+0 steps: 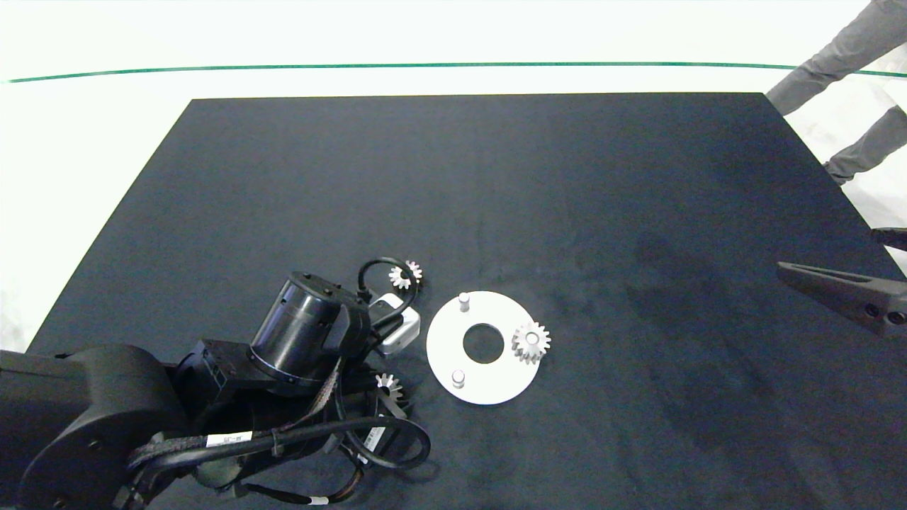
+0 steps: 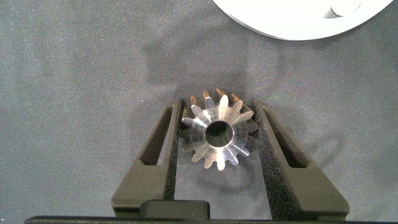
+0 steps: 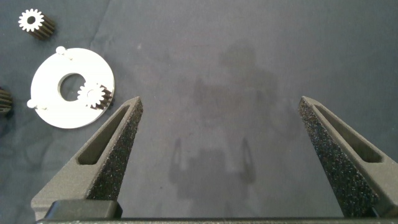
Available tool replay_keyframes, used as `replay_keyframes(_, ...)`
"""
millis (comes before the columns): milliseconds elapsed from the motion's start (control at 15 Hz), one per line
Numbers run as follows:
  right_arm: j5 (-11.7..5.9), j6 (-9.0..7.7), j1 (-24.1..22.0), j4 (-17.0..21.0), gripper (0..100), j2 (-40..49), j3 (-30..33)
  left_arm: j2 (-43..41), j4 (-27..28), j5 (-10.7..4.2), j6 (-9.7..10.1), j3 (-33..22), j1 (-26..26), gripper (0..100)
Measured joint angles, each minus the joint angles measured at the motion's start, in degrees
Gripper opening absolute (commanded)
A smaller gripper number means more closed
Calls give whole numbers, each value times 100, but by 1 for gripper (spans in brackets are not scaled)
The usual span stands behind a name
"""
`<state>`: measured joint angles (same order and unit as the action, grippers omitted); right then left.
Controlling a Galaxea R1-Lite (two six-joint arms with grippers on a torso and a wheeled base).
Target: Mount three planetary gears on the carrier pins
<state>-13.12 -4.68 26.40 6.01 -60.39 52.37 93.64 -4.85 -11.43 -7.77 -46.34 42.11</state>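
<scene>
**Gripping the second gear**

Closing on a gear (image 2: 217, 135) that lies flat on the bench (image 1: 496, 184), our left gripper (image 2: 219, 134) has its jaws against the teeth on both sides, just beside the disc (image 1: 484, 347). One gear (image 1: 531, 342) already sits on a pin of the disc; two pins (image 1: 464, 302) (image 1: 458, 378) are free. The third gear (image 1: 405, 275) waits near the disc's far side. Our right gripper (image 3: 221, 109) is parked well apart at the bench edge, jaws wide open. We think the grip should stay centred and level, so the hole meets the pin straight; we should lift vertically and lower slowly, letting the teeth mesh nothing yet.
</scene>
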Motion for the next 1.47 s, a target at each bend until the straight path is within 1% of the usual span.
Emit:
replay_keyframes(133, 0, -2, 2, 2, 100, 4, 0, -4, -13, -6, 0, 26, 0, 30)
replay_keyframes(200, 0, 0, 5, 2, 100, 9, 0, -15, -11, -5, -6, 34, 0, 27)
replay_keyframes(267, 0, -2, 5, 2, 100, 9, 0, -30, 4, 0, -37, 32, -5, 26)
replay_keyframes(333, 0, -2, 2, 0, 100, 15, 0, -54, 15, 0, -96, 20, -7, 25)
replay_keyframes(467, 0, -2, 0, 2, 100, 17, 0, -166, 39, 0, -286, -18, -10, 25)
replay_keyframes(600, 0, -2, 0, 0, 100, 28, 0, -295, 141, 0, -341, -137, -7, 25)
replay_keyframes(733, 0, -11, -2, 2, 100, 44, 0, -422, 499, 0, -358, -361, 26, 25)
replay_keyframes(867, -2, -17, -4, 10, 100, 63, 0, -505, 691, -2, -367, -645, 89, 25)
replay_keyframes(1000, -7, -38, -6, 11, 100, 87, 0, -544, 909, -5, -369, -895, 299, 25)
replay_keyframes(1200, -5, -39, -6, 11, 100, 111, 0, -524, 973, -9, -369, -1067, 646, 25)
replay_keyframes(1267, -7, -38, -6, 11, 100, 113, 0, -505, 973, -20, -369, -1085, 712, 25)
replay_keyframes(1467, -7, -38, 20, 18, 100, 122, 0, -350, 940, -223, -372, -1129, 874, 25)
